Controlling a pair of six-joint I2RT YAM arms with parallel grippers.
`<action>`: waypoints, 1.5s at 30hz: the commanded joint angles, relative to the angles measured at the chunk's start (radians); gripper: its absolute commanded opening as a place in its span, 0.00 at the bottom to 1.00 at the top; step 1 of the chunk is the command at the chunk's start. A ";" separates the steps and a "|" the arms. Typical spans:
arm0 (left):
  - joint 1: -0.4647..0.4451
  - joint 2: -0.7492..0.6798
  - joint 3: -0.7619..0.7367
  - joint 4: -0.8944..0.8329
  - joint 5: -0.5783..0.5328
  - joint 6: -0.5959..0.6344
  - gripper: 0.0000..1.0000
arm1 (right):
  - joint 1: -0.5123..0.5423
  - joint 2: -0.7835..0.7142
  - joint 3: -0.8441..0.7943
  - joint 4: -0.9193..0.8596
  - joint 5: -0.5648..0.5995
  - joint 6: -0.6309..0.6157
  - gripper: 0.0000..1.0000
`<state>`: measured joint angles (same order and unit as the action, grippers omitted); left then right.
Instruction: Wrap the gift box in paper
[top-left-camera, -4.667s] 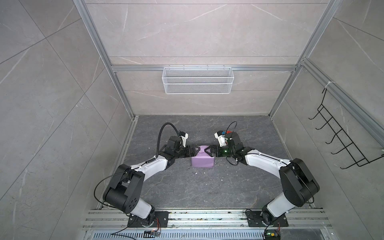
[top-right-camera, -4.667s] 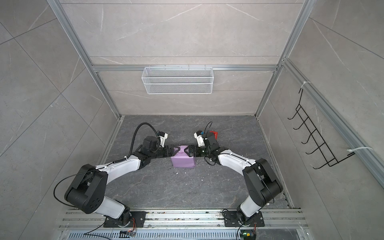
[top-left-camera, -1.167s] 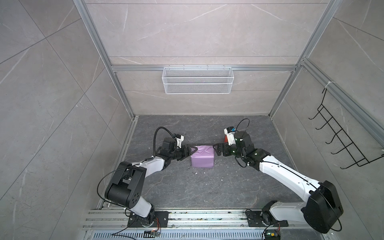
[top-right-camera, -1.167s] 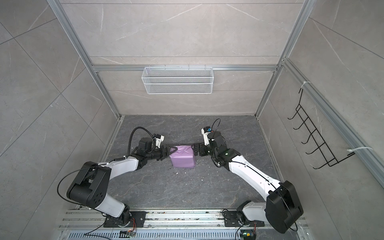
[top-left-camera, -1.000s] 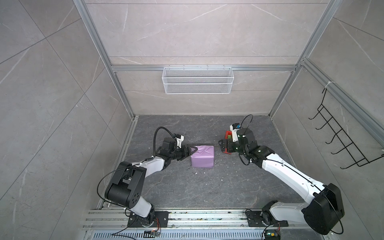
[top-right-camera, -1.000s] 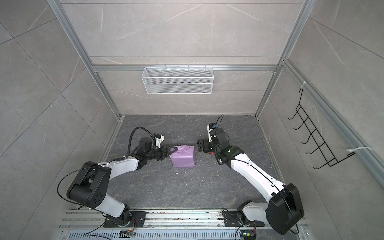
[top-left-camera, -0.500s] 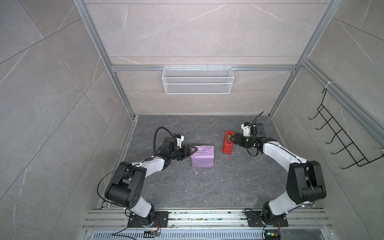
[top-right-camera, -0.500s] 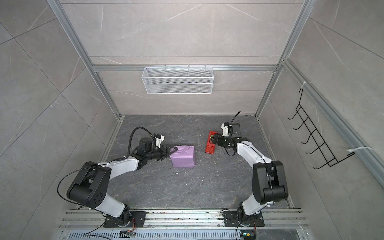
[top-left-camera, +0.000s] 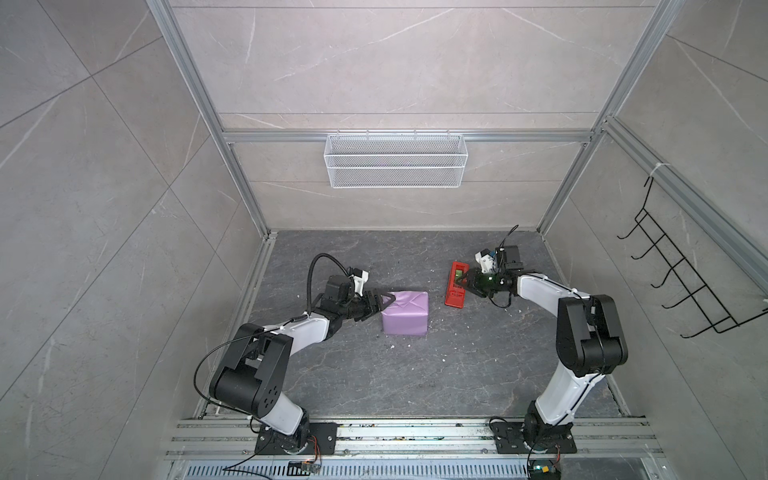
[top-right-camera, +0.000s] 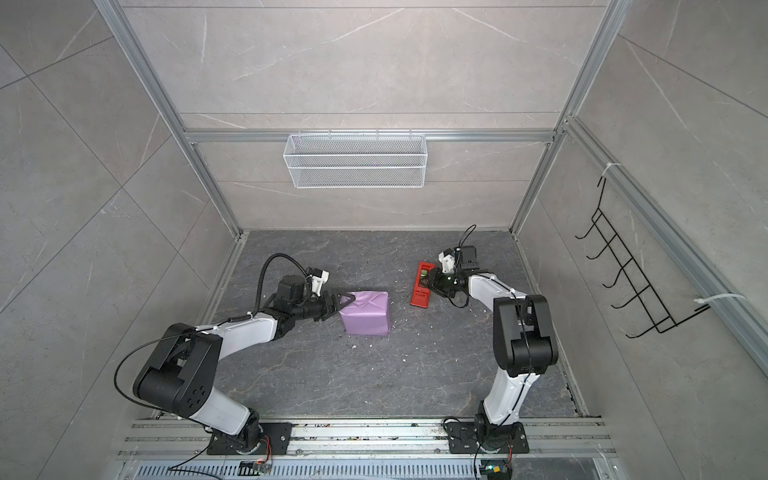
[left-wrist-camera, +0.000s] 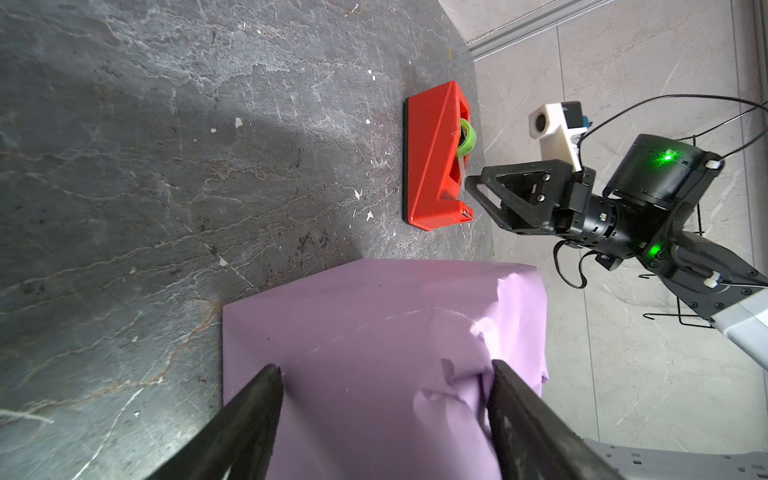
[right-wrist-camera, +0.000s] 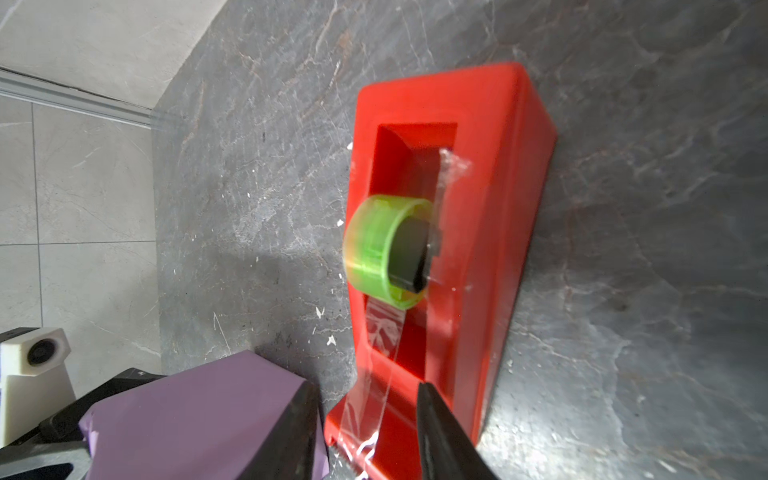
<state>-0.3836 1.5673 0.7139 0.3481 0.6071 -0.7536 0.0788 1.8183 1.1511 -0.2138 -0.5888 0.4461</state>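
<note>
The lilac paper (top-left-camera: 405, 313) (top-right-camera: 368, 313) covers the gift box on all sides that show, so the box itself is hidden. My left gripper (top-left-camera: 384, 300) (left-wrist-camera: 382, 370) stands open at the parcel's left end. Both fingertips press on the creased paper (left-wrist-camera: 374, 332) there, inside the width of that face. My right gripper (top-left-camera: 464, 286) (right-wrist-camera: 365, 388) is at the red tape dispenser (top-left-camera: 456, 284) (right-wrist-camera: 490, 208), right of the parcel. Its jaws stand apart on either side of the clear tape strip near the cutter end. A green tape roll (right-wrist-camera: 374, 245) sits in the dispenser.
A white wire basket (top-left-camera: 395, 160) hangs on the back wall and a black hook rack (top-left-camera: 685, 291) on the right wall. Small white scraps (top-left-camera: 405, 345) lie on the grey floor near the parcel. Aluminium frame posts stand at the rear corners.
My right arm left the parcel's right side and swung out to the tape dispenser, its jaws narrowing around the tape strip. The left gripper and parcel stayed put.
</note>
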 joint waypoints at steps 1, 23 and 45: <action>-0.010 0.015 -0.035 -0.155 -0.038 0.056 0.77 | -0.001 0.025 0.017 -0.010 -0.027 0.016 0.40; -0.009 0.013 -0.032 -0.164 -0.049 0.067 0.76 | -0.001 0.109 -0.033 0.092 -0.135 0.108 0.18; -0.009 0.007 -0.034 -0.161 -0.046 0.065 0.74 | -0.043 0.031 -0.063 0.377 -0.297 0.392 0.00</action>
<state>-0.3866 1.5612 0.7143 0.3470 0.6041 -0.7326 0.0395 1.8885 1.0660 0.1303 -0.8433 0.7979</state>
